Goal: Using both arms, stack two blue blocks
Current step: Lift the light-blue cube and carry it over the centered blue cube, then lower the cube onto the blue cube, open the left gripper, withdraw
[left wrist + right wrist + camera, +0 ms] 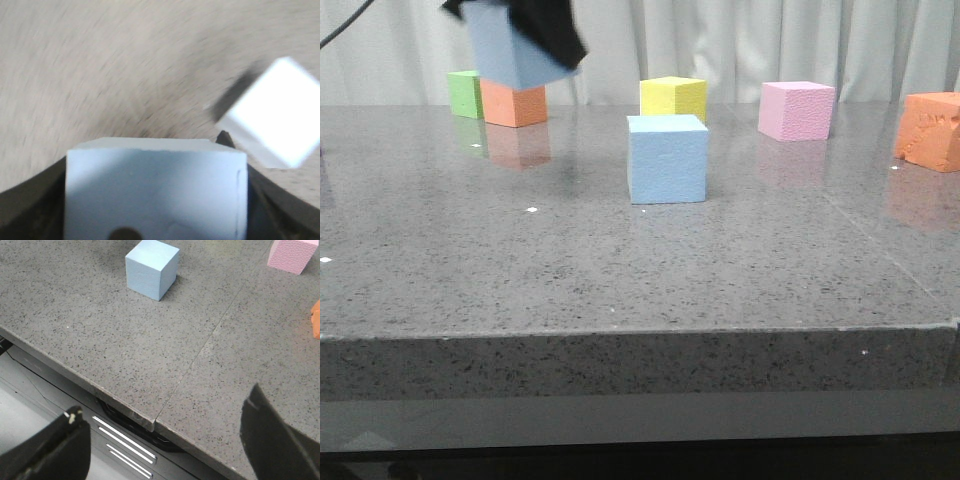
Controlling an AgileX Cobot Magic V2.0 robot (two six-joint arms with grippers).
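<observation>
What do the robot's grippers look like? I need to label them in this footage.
Both are black. The right gripper has two broad, dark fingers tapering to points, one with a small pale fleck at its tip. The left gripper shows only as matte black, curved fingers. A black cable is visible near the left gripper.

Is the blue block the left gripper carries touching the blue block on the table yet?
Apart. The front view shows the carried blue block held high in the left gripper, well left of and above the blue block on the table, with open space between them.
</observation>
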